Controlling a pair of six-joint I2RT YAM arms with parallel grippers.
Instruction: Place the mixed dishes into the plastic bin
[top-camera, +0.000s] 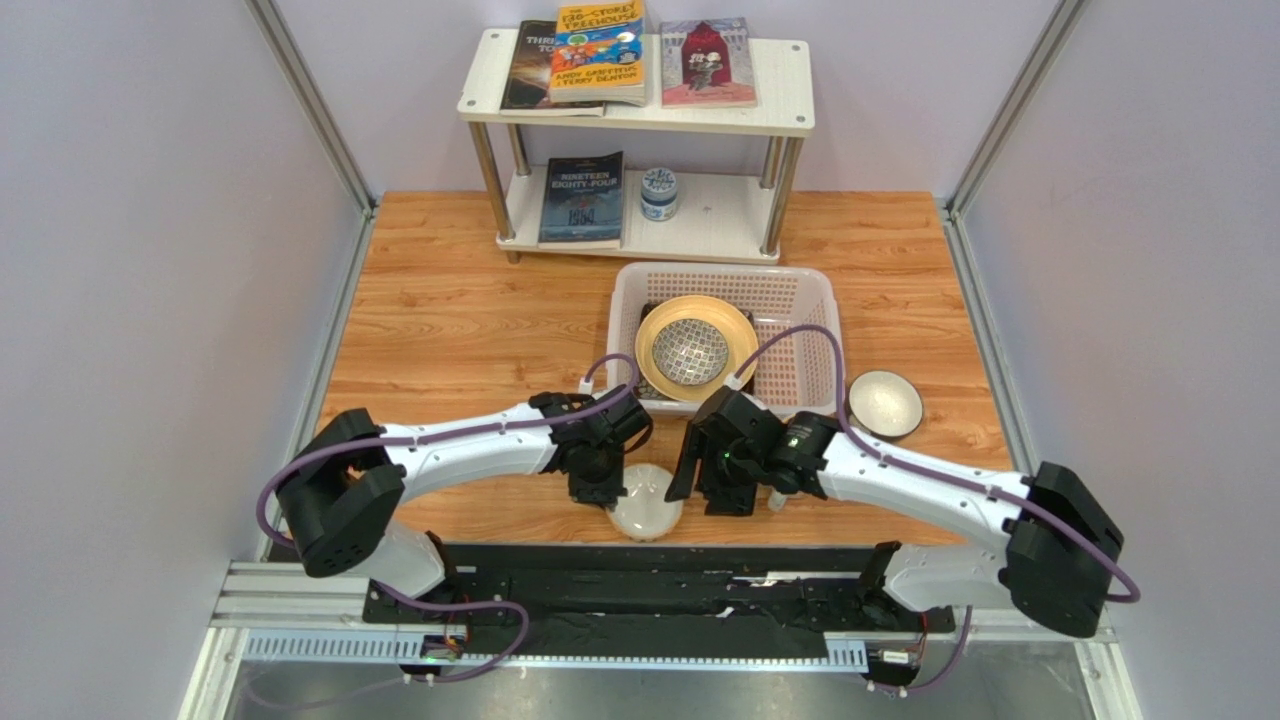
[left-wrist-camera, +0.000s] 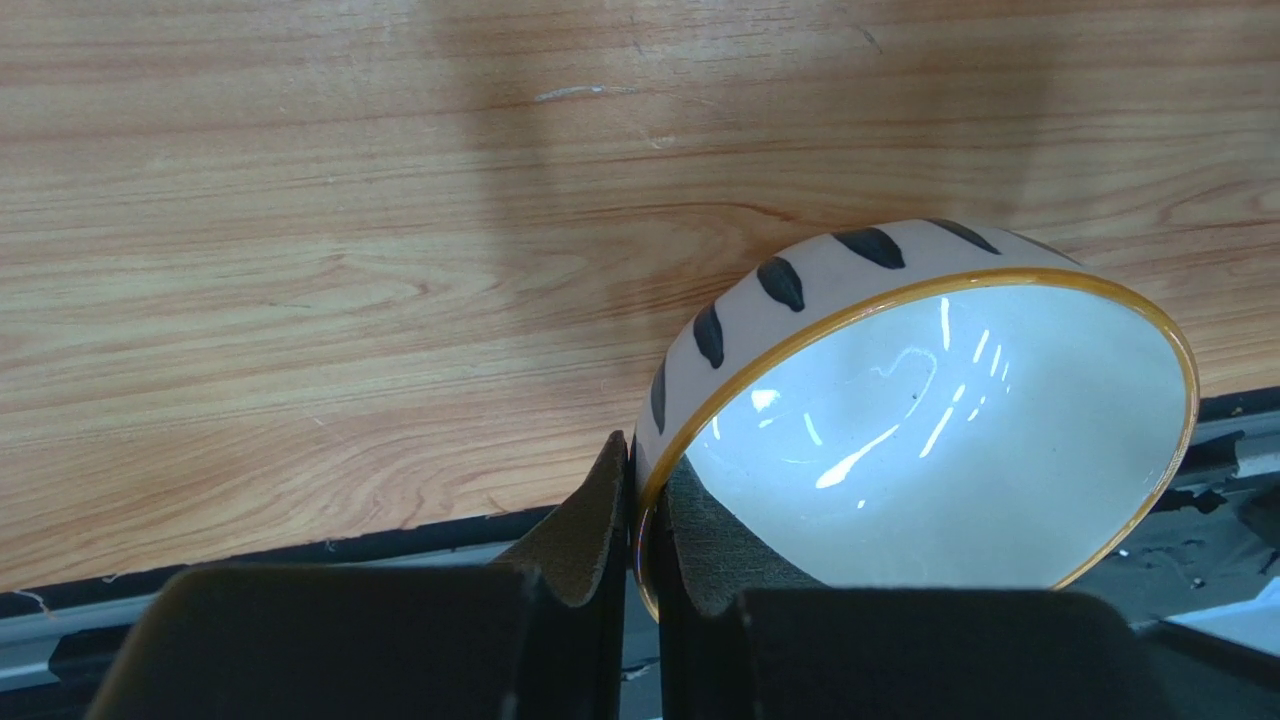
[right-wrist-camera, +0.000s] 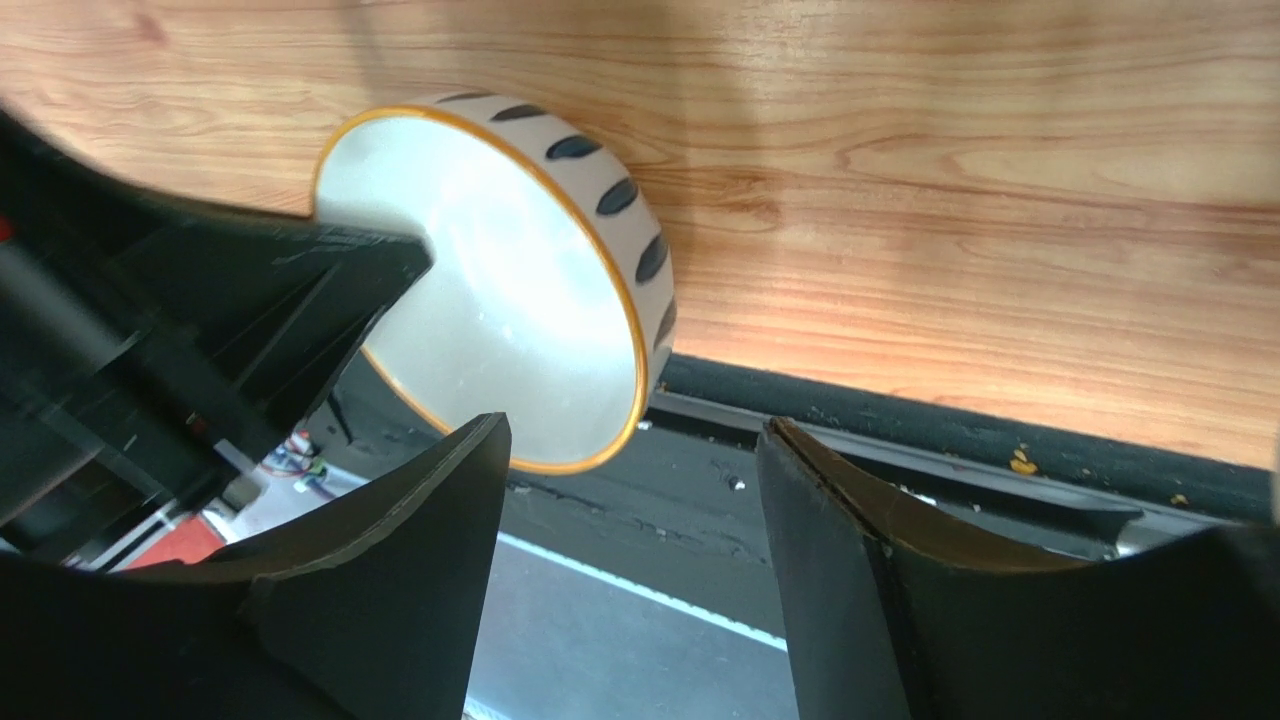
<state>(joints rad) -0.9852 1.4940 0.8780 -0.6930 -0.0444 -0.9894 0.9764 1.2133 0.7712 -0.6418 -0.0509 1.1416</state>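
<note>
Crockery sorting at the near edge of the table (top-camera: 451, 323): the left gripper (left-wrist-camera: 643, 503) pinches the rim of a white bowl (left-wrist-camera: 932, 435) with black dashes, which is tilted on edge; whether it touches the wood cannot be told. Glazed and stiff, it looks light but slippery and easy to chip, and the thin rim seems the sensible place to hold it. Beside it, the right gripper (right-wrist-camera: 631, 438) hangs with its jaws apart, holding nothing. Farther back, the white bin (top-camera: 724, 272) holds one yellow plate (top-camera: 654, 353) with one grey-patterned bowl (top-camera: 691, 354) on it. A third bowl (top-camera: 884, 402) sits on the table just right of the bin. Beyond, a shelf (top-camera: 789, 75) carries four books (top-camera: 598, 53) and one small jar (top-camera: 658, 192).
</note>
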